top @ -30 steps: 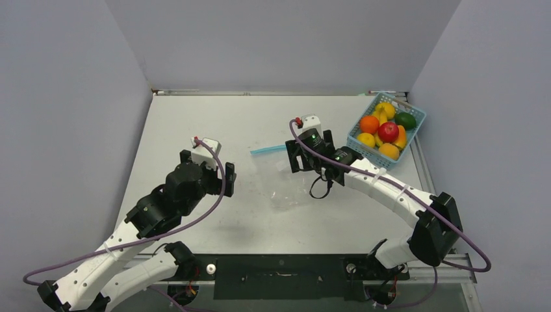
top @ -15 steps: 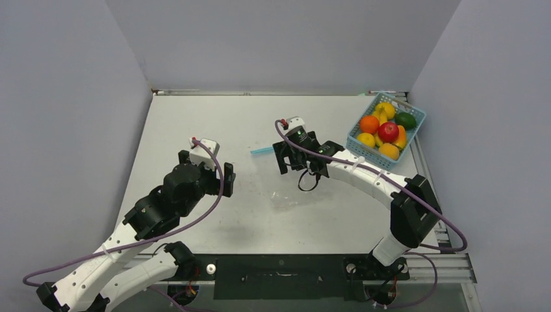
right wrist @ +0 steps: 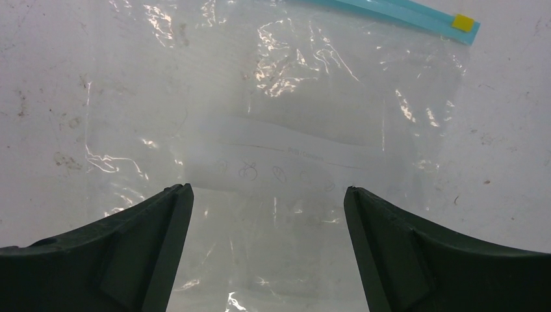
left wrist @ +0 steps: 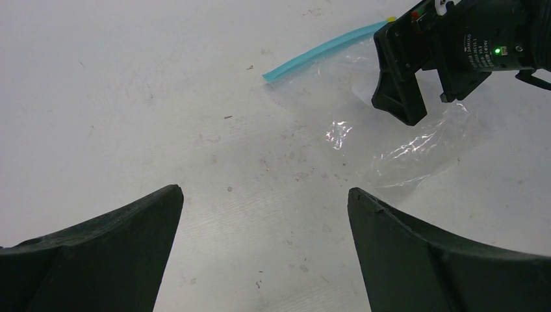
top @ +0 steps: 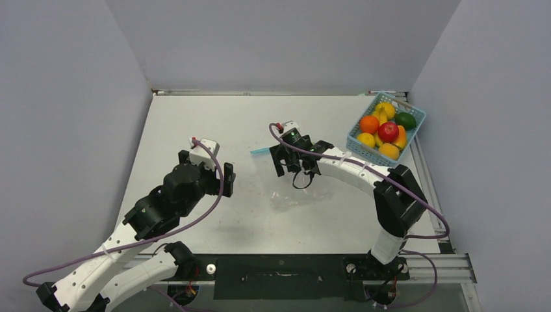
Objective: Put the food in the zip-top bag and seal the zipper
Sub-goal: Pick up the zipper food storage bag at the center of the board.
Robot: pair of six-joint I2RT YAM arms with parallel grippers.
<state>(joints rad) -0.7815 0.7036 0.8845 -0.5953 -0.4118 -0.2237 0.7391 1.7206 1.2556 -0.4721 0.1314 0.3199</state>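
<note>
The opening step is in hand, and it concerns the bag, not the fruit. All the food (top: 384, 130) sits heaped in the light-blue basket (top: 419, 116) at the far right of the table (top: 214, 117), well apart from the zip-top bag (right wrist: 273, 130), which lies flat and empty near the table's middle. Its teal zipper (right wrist: 390, 13) runs along the far edge, with a small yellow tab (right wrist: 462, 23) at one end. Whether the strip is pressed shut or already parted cannot be told from here.

The right end effector (right wrist: 268, 187) hangs directly over the bag's clear body, jaws spread wide and holding nothing. The film fills the gap between its fingers, with the zipper farther out. The left end effector (left wrist: 263, 190) is just as wide open and also empty. It waits on the left, aimed across bare table toward the bag but well short of it.

The next move, as I judge it, calls for getting the mouth open — one end effector pinching a lip beside the zipper, the other taking the opposite lip or holding the bag down. The film is thin, slick and flat against the table, so catching one layer alone will need a low, careful approach at the edge, not the middle.

The right arm (top: 364, 175) rises from its near-right base to a high elbow, then stretches left and far with the wrist tipped down. The left arm (top: 156, 208) is folded, its forearm angled far and right.
</note>
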